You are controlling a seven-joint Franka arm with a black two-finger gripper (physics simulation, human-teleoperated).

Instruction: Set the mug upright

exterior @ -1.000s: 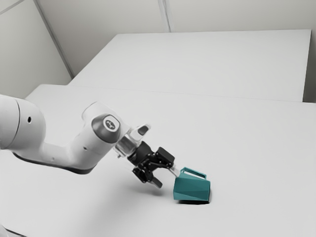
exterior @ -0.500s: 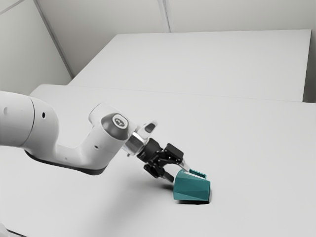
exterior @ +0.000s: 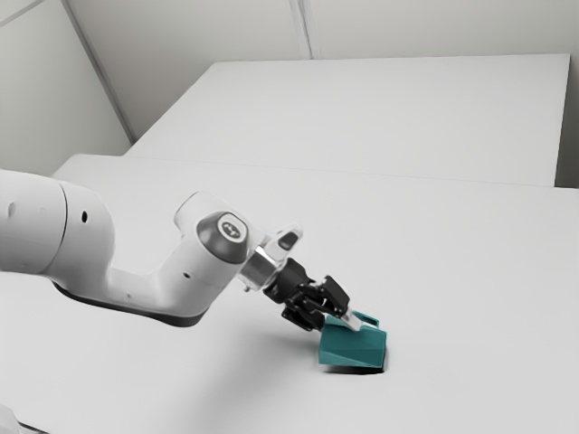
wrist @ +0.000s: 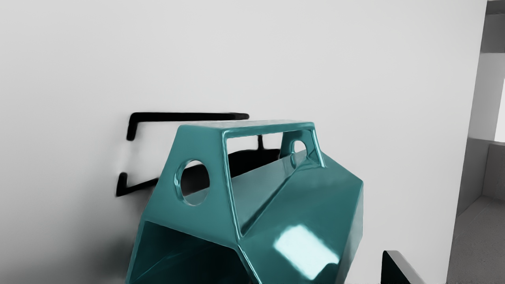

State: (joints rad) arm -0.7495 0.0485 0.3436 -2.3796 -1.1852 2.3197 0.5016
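The teal faceted mug (exterior: 353, 346) lies on its side on the pale table in the exterior view, handle upward and base toward that view's right. At its mouth end is my black gripper (exterior: 333, 318), whose front part overlaps the mug's upper edge beside the handle. From the wrist camera, the mug (wrist: 300, 205) shows its dark mouth facing my hand, and its handle stands up above the body. Part of the gripper (wrist: 396, 270) shows at the bottom edge, beside the mug's body. How it meets the mug is hidden.
The pale table (exterior: 226, 389) extends around the mug. A large pale panel (exterior: 362, 117) lies beyond the table's far edge, with walls behind. In the wrist view, a grey room structure (wrist: 479, 221) stands past the table's edge.
My gripper has moved toward the exterior view's right, up to the mug, and its two sides stand closer together than before. The mug has shifted and tilted very slightly.
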